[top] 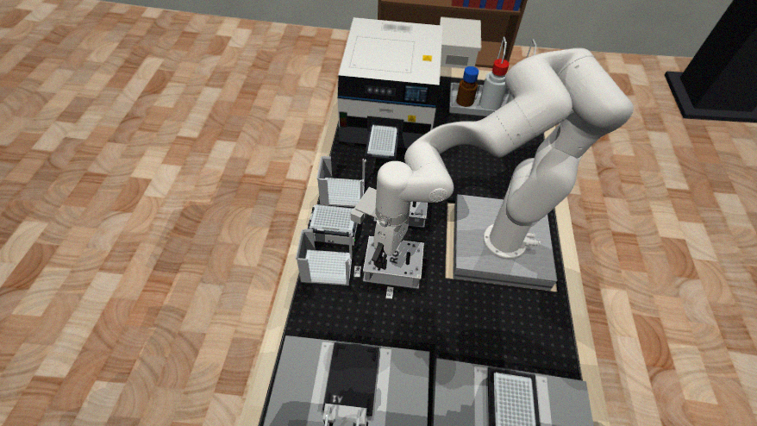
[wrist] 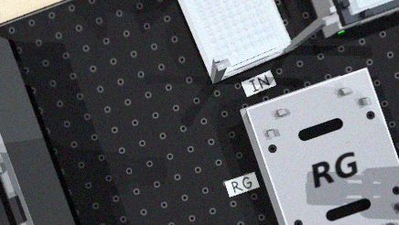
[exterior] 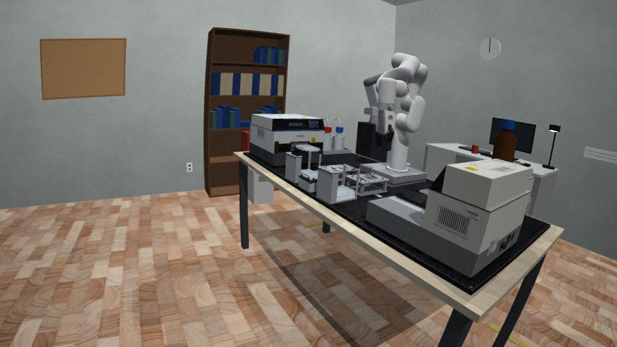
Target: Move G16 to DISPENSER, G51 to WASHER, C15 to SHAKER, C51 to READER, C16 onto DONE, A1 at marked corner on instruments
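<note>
My gripper (top: 391, 259) is open and empty, hanging over the RG nest (top: 394, 263). In the wrist view the RG nest (wrist: 325, 151) is bare, with its deck label (wrist: 242, 184) beside it. The IN rack (top: 324, 265) stands just left of the nest with a white well plate on top of its stack; it shows in the wrist view (wrist: 238, 32) above the IN label (wrist: 258, 83). Other white plates sit on a small unit (top: 331, 219), in a second rack (top: 341, 191), on the big instrument's carriage (top: 382, 140) and on the near right instrument (top: 513, 398). I cannot read the plate labels.
The near left instrument (top: 352, 377) has an empty black nest with an A1 mark. My arm covers most of the N6 nest (top: 418, 209). Bottles (top: 484, 84) stand at the back. The arm's base plate (top: 503, 243) lies to the right of RG.
</note>
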`<action>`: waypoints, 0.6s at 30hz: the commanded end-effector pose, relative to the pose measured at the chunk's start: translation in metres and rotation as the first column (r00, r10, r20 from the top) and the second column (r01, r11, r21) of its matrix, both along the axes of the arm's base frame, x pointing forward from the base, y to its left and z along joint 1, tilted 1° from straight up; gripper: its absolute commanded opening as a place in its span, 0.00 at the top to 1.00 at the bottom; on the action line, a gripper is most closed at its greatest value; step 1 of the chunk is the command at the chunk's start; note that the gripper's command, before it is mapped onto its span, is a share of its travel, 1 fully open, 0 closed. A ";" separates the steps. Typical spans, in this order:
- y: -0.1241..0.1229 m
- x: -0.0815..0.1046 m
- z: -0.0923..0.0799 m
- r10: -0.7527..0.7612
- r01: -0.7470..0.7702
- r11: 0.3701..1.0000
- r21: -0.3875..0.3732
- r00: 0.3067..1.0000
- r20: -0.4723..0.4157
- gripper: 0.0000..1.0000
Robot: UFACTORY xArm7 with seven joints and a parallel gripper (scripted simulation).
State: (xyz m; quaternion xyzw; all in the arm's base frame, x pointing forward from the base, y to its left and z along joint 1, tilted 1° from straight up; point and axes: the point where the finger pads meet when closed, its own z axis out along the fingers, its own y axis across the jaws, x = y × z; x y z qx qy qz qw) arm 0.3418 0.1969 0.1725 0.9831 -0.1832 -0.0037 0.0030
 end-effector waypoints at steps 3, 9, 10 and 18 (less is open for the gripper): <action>-0.005 0.019 0.001 0.081 -0.081 0.997 0.000 0.997 0.002 0.00; -0.009 0.031 0.001 0.137 -0.137 0.991 0.001 0.991 0.002 0.00; -0.010 0.035 0.001 0.137 -0.137 0.991 0.000 0.991 0.002 0.00; -0.018 0.060 0.001 0.137 -0.137 0.991 0.000 0.991 0.002 0.00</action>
